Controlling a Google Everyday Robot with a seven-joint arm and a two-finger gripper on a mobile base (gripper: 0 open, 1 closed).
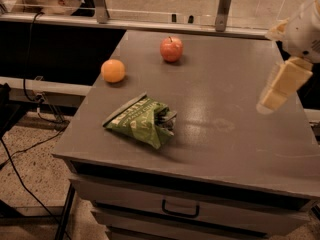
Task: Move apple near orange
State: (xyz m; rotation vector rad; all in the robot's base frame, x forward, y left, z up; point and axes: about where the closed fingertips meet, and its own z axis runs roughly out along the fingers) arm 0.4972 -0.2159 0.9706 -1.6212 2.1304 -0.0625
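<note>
A red apple (171, 49) with a short dark stem stands at the back of the grey table (225, 104). A smooth orange (113, 70) lies near the table's left edge, to the front left of the apple and apart from it. My gripper (272, 99) hangs over the table's right side, far to the right of both fruits. It holds nothing that I can see.
A crumpled green chip bag (144, 121) lies on the front left part of the table, in front of the orange. A drawer with a handle (180, 211) is under the tabletop. A railing with posts (222, 6) runs behind the table. Cables (25, 149) lie on the floor at the left.
</note>
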